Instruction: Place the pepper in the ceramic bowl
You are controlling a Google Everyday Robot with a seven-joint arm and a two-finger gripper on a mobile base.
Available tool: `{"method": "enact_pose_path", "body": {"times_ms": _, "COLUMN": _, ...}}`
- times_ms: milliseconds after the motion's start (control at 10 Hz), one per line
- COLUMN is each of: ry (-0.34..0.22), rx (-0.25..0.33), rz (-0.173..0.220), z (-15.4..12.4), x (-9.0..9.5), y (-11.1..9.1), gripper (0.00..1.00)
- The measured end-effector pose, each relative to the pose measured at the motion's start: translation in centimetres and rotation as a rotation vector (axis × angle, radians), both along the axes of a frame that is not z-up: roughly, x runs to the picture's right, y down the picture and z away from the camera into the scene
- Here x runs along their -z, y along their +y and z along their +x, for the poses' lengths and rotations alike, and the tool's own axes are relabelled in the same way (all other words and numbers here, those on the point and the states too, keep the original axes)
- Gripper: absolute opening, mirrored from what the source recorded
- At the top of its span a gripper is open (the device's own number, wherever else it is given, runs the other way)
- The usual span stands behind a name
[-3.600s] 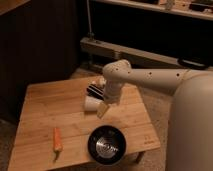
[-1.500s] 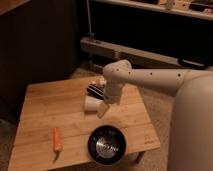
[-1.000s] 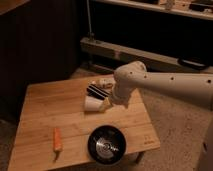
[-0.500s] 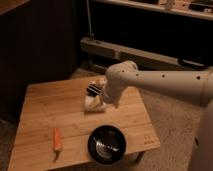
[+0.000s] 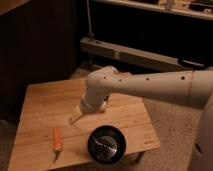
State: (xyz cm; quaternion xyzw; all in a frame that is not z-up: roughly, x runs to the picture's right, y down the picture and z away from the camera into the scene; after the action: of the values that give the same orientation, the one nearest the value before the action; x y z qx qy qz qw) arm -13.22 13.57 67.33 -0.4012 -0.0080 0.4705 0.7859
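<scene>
Small slim orange pepper [image 5: 57,140] lying on light wooden counter [image 5: 40,102] near its front-left edge, round glossy black ceramic bowl [image 5: 106,144] to its right, apart, pale gripper [image 5: 75,117] high behind both, spread wide, holding nothing.

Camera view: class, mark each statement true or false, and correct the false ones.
1. The pepper lies on the table, left of the bowl. True.
2. The gripper hangs over the table, apart from the pepper. True.
3. The pepper is inside the bowl. False: it lies on the bare wood and the bowl holds nothing.
4. The bowl is white. False: it is black and glossy, with shiny rings inside.
5. The bowl stands near the table's front edge. True.
</scene>
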Motion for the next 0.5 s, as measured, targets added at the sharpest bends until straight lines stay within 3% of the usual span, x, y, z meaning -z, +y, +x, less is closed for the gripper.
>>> {"method": "enact_pose_path", "body": {"times_ms": 300, "ry": -0.112, "rx": 0.101, "rz": 0.004, "z": -7.6, "x": 1.3, "y": 1.7, "gripper": 0.8}}
{"method": "enact_pose_path", "body": {"times_ms": 500, "ry": -0.14, "rx": 0.139, "rz": -0.001, "z": -9.4, "x": 1.3, "y": 1.9, "gripper": 0.8}}
